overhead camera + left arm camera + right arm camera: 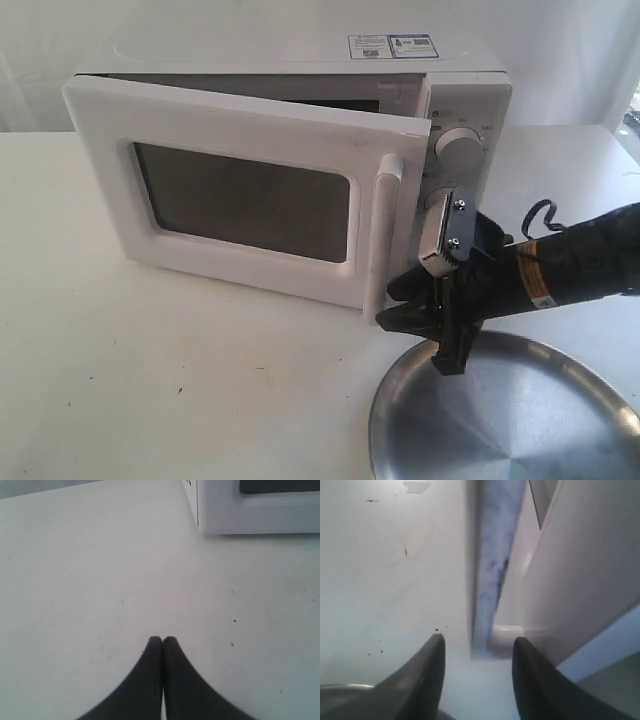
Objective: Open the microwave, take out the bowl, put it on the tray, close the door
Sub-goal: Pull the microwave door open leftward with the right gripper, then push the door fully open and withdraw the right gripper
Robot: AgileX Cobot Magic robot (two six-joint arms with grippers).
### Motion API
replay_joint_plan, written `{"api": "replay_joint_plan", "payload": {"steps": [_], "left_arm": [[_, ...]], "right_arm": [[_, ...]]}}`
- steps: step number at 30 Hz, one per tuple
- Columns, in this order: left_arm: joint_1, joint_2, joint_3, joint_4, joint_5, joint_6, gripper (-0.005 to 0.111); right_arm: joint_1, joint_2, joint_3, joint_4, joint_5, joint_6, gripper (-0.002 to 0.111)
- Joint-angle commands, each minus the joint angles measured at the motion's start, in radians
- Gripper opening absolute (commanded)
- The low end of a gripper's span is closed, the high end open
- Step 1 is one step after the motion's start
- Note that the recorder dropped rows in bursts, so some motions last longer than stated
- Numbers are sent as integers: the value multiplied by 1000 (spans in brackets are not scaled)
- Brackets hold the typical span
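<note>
In the exterior view the microwave [300, 60] stood at the back of the white table [150, 380]. Its door [240, 200] was partly swung out on the hinge at the view's left. The door's long side ran left to right, the dark window faced forward, and the free edge with the upright bar handle [388, 235] pointed out toward the camera. The door screened nearly all of the cavity. Only a dark strip showed above its top edge, and nothing inside could be made out.

The right gripper [393, 305] reached in from the right, low beside the door's free lower corner. Its wrist housing covered part of the lower knob [432, 197], while the upper knob [460, 150] showed whole. The spread of its jaws was hard to read here. The tray [520, 420] lay flat in front of the microwave, cut off by the frame's bottom and right edges.

The left wrist view gave what the exterior view did not. The left gripper [162, 641] hung over bare table with its jaws pressed together on nothing, and a lower corner of the microwave was cropped by the frame.

In the right wrist view the fingers [430, 680] stood well apart and gripped nothing. The door's blurred edge lay just ahead of the gap, and whether anything touched it could not be told. A sliver of the tray's rim showed behind one finger.
</note>
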Motion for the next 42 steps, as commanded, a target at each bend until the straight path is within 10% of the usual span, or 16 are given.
{"api": "replay_joint_plan", "payload": {"steps": [1, 3, 12, 18, 23, 26, 32, 42], "left_arm": [[-4, -2, -2, -6, 1, -2, 0], [-4, -2, -2, -6, 1, -2, 0], [-4, -2, -2, -6, 1, -2, 0], [-4, -2, -2, -6, 1, -2, 0], [-4, -2, -2, -6, 1, -2, 0], [-4, -2, -2, -6, 1, -2, 0], [-4, -2, -2, -6, 1, -2, 0], [-4, -2, -2, -6, 1, -2, 0]], "right_arm": [[0, -109, 20, -107, -139, 178, 41], [0, -166, 18, -107, -412, 283, 41], [46, -463, 40, -107, -412, 512, 38], [65, -623, 54, 88, -412, -17, 11], [65, -534, 54, 776, 257, -100, 0], [71, -411, 54, 563, 237, -12, 0], [93, -238, 29, 62, -412, -54, 0], [111, -219, 28, 508, -105, -135, 8]]}}
